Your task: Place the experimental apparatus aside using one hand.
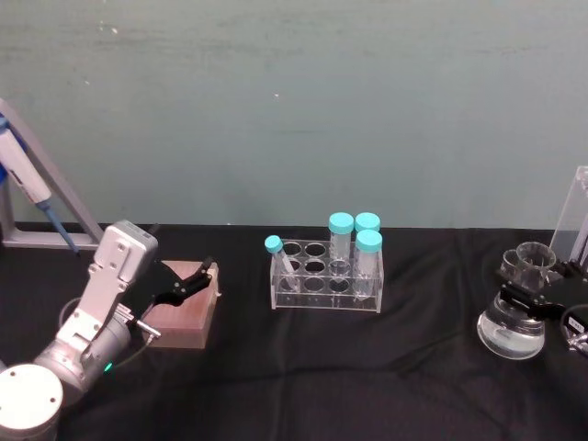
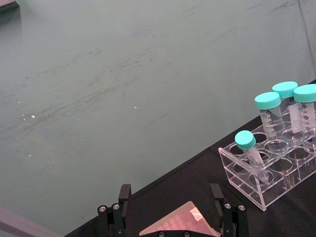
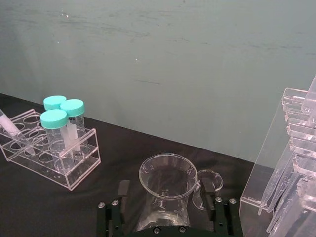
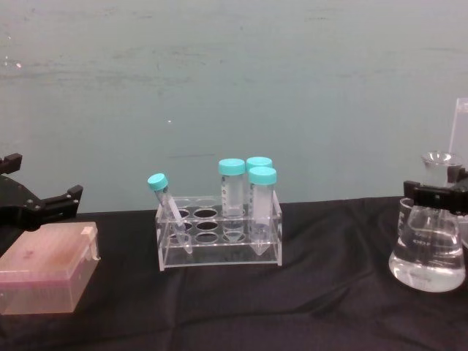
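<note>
The right hand (image 3: 168,210) sits at the lower middle of the right wrist view with its two black fingers spread wide on either side of the neck of the clear conical glass flask (image 3: 165,190); whether the pads still touch the glass I cannot tell. In the head view the same hand (image 1: 533,296) is at the right edge, level with the flask's neck, and the flask (image 1: 512,333) stands upright on the black-clothed bench (image 1: 386,386). The main risk from here, as I judge it, is a slip: the neck is smooth glass flaring to a wide rim, so a finger drawn back off-centre could catch it and tip the flask. A second risk is crowding: the small clear glass beaker (image 3: 208,183) stands just beside the flask, and the tall clear acrylic stand of plastic pipettes (image 3: 291,163) rises close on the right of that view, so a careless sideways sweep could knock either. Farther off, at centre frame, is the clear tube rack with teal-capped tubes (image 1: 326,276). The left hand (image 1: 188,282), open wide, hovers at the lower left over a pink plastic tip box (image 1: 184,317), well apart from the glassware.
</note>
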Tool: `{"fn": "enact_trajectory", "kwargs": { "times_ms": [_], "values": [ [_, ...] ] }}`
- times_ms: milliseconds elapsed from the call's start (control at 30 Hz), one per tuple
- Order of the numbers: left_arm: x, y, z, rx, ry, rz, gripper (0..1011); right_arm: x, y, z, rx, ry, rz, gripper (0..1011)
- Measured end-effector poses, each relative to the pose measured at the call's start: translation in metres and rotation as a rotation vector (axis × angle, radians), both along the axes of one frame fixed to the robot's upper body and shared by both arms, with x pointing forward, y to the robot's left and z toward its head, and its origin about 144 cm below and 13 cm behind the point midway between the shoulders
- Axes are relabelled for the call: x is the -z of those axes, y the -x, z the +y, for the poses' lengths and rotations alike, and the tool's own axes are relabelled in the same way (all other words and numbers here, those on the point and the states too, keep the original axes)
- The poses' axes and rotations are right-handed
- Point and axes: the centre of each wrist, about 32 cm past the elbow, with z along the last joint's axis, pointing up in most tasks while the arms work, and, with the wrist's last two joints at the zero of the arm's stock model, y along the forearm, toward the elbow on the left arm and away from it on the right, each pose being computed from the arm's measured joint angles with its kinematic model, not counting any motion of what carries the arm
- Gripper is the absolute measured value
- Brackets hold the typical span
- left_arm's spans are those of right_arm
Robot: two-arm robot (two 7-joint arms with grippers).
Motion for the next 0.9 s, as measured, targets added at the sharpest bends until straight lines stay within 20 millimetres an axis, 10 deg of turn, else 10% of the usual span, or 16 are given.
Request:
{"fn": "enact_trajectory", "kwargs": {
  "times_ms": [900],
  "values": [
    [0.000,0.000,0.000,0.000,0.000,0.000,1000,-0.015,0.007,0.002,0.024,0.057,-0.083,1000]
  ]
}}
